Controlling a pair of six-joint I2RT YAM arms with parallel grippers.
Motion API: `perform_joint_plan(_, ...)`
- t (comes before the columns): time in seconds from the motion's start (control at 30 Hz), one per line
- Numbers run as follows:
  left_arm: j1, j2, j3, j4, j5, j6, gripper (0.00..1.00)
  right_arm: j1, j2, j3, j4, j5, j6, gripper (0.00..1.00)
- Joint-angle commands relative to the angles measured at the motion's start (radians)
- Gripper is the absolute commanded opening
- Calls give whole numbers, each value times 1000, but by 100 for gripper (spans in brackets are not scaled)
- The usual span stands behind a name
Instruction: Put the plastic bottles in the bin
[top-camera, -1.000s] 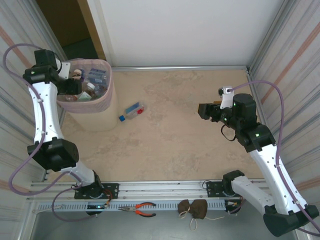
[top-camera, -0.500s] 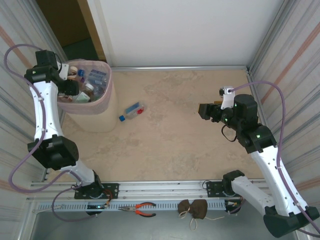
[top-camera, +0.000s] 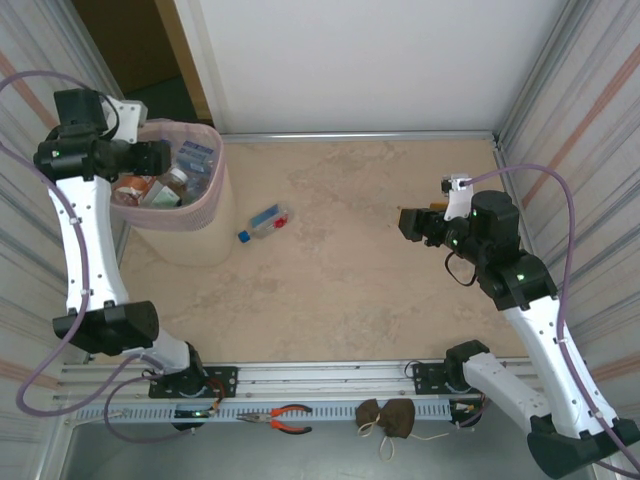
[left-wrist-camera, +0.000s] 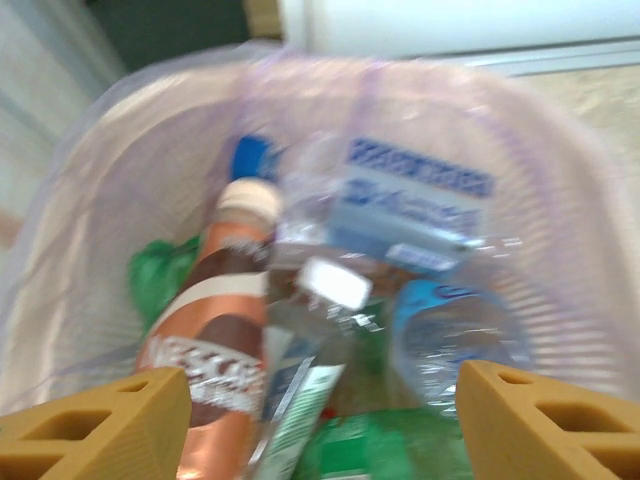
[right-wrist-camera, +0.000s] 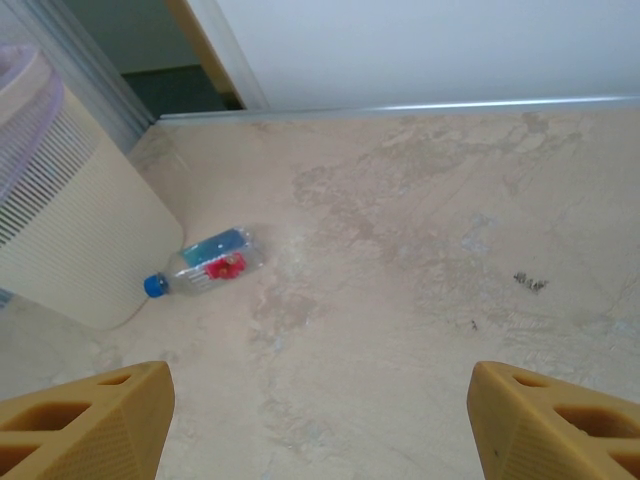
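Beige table (top-camera: 380, 290) carrying bin (top-camera: 200, 238) at far left corner, many bottles (top-camera: 176, 180) lying inside. Last bottle (top-camera: 263, 222) lying on table just beside bin. Left gripper (top-camera: 158, 158) hovering over bin, right gripper (top-camera: 408, 222) near right edge, both spread apart, empty. Task nearing completion.

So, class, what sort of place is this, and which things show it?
Probably a robot test cell in a lab: the left arm and right arm bolted to a metal rail, panel walls enclosing the tabletop, and pliers lying at the near edge.
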Motion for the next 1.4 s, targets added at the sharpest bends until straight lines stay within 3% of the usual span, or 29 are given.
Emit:
perform_joint_plan(0.0,-65,-43,-11,70,115,11,69,-7,-15,37,-5,-8,17,76)
perform_joint_plan(0.37,-384,-14,-66,187,40,77,64,-7,-9,46,1,-5,20,76)
perform_joint_plan(0.67,-646,197,-22,147,-174,190,64,-7,0,63,-8,-3,20,75)
perform_joint_plan(0.83,-704,362,52,74,-289,206,66,-6,0,70,-16,3,20,75)
perform_joint_plan(1.07,-714,534,69,31,-390,211,74,-6,3,72,-19,2,29,75)
perform_joint_plan(1.37,-699,717,86,11,-427,175,86,-5,6,76,-23,-1,37,75)
